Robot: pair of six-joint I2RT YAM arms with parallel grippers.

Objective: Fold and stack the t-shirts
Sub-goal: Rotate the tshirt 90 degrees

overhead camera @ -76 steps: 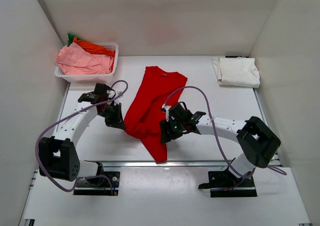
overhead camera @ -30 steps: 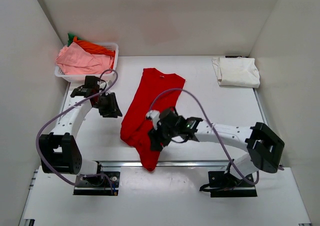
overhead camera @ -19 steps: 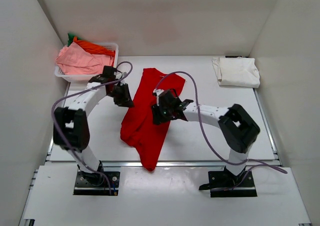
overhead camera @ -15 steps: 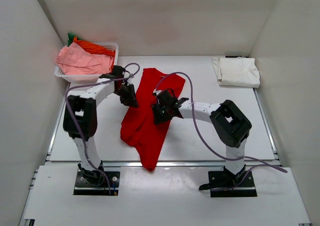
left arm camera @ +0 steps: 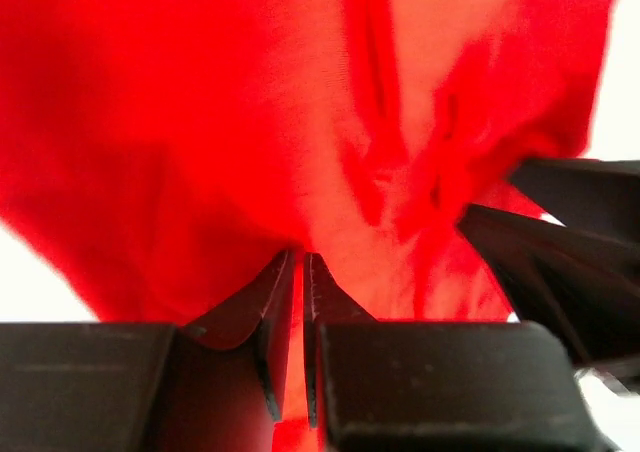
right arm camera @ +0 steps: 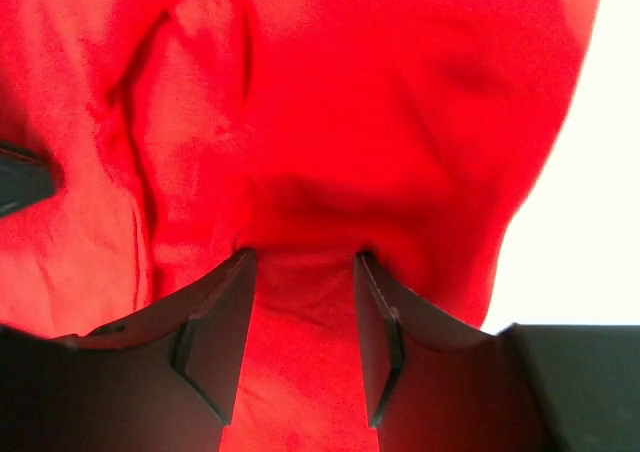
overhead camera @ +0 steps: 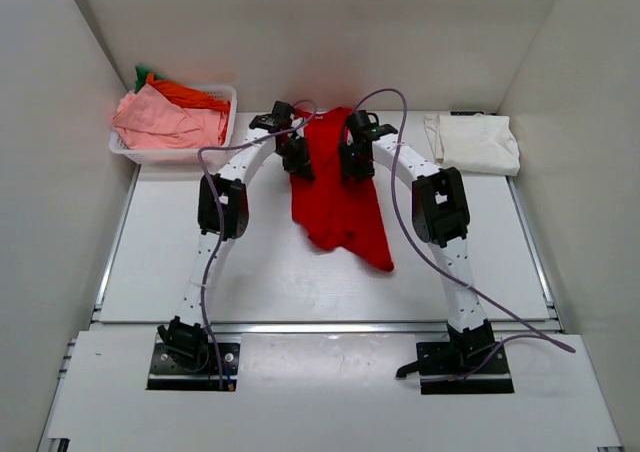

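- Two grippers sit side by side at the far end of the table (overhead camera: 170, 252), both at full stretch away from the near edge.
- One red tee (overhead camera: 340, 207) is what they are working on. Its top edge is up at the grippers near the back of the table. The rest runs toward the near side as a narrow, crumpled strip that slants right and ends in a point.
- The left gripper (overhead camera: 298, 164) is at the tee's upper left edge. Seen from its own wrist, the left gripper (left arm camera: 300, 257) has its jaws almost pressed together, with a thin fold of the red tee (left arm camera: 200, 122) pinched in the slit.
- The right gripper (overhead camera: 352, 167) is at the upper right edge, just beside the other. From its wrist, the right gripper (right arm camera: 303, 262) has its jaws a little apart. The red tee (right arm camera: 400, 102) lies under the gap, not gripped, and the cloth creases away from both tips.
- Whether the top of the tee is lifted off the table I cannot tell.
- A cream-white tee (overhead camera: 475, 142) lies folded in the far right corner, well apart from the red one.
- In the far left corner a white lattice basket (overhead camera: 225, 122) holds a pink tee (overhead camera: 160, 122) on top, an orange tee (overhead camera: 190, 95) behind it and a scrap of green tee (overhead camera: 143, 74) at the back.
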